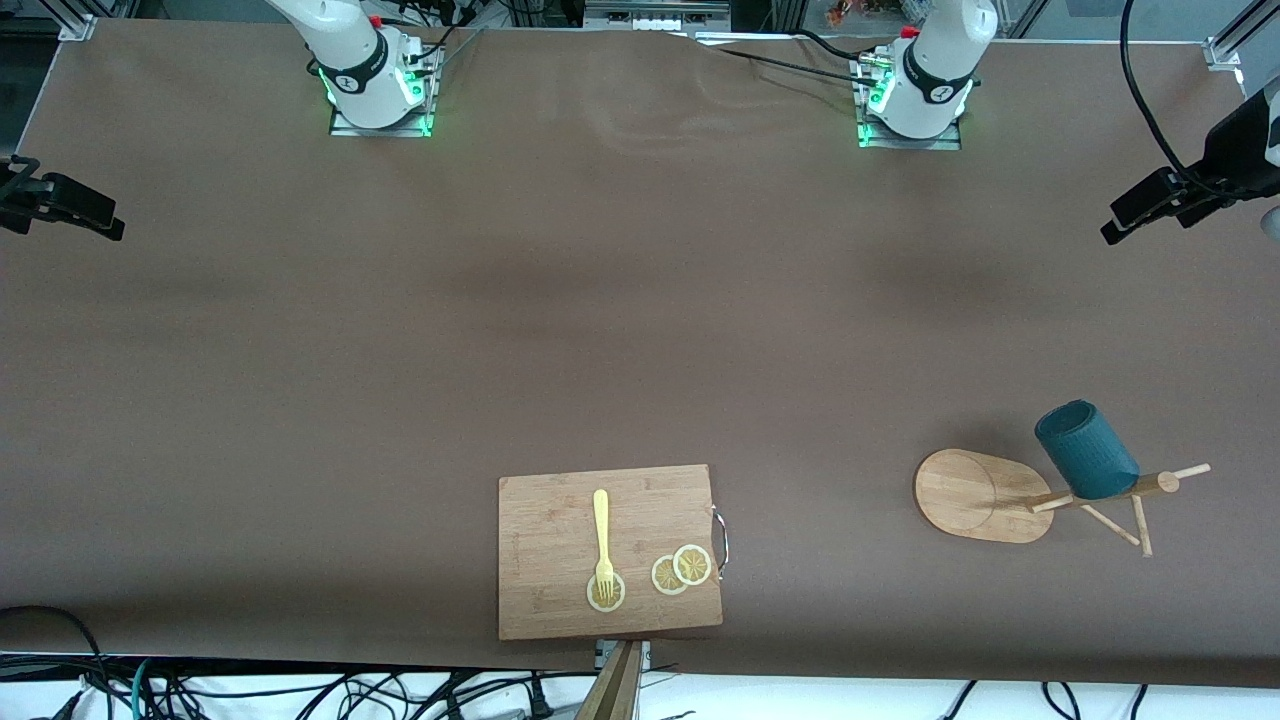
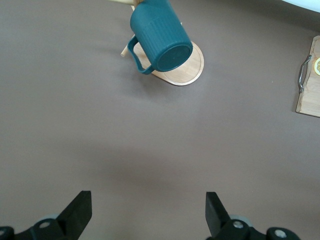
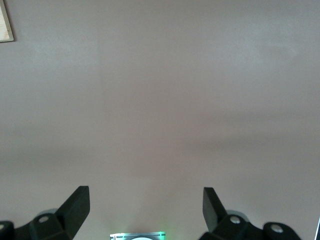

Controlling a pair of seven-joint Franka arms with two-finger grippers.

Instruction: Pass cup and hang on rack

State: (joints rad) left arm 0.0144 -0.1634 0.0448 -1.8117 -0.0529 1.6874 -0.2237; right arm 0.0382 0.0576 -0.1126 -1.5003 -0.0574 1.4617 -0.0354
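The dark teal cup [image 1: 1087, 450] hangs tilted on a peg of the bamboo rack [image 1: 975, 495], which stands toward the left arm's end of the table, near the front camera. The left wrist view shows the cup [image 2: 160, 37] with its loop handle on the rack [image 2: 192, 67]; its bottom faces that camera. My left gripper [image 2: 148, 197] is open and empty, high over bare table at the left arm's end [image 1: 1120, 222]. My right gripper [image 3: 146, 192] is open and empty, high over bare table at the right arm's end [image 1: 105, 222].
A wooden cutting board [image 1: 610, 550] lies at the table's edge nearest the front camera, with a yellow fork [image 1: 602, 535] and lemon slices [image 1: 682, 570] on it. Its end shows in the left wrist view [image 2: 311, 85]. The right arm's base [image 1: 375, 80] glows green.
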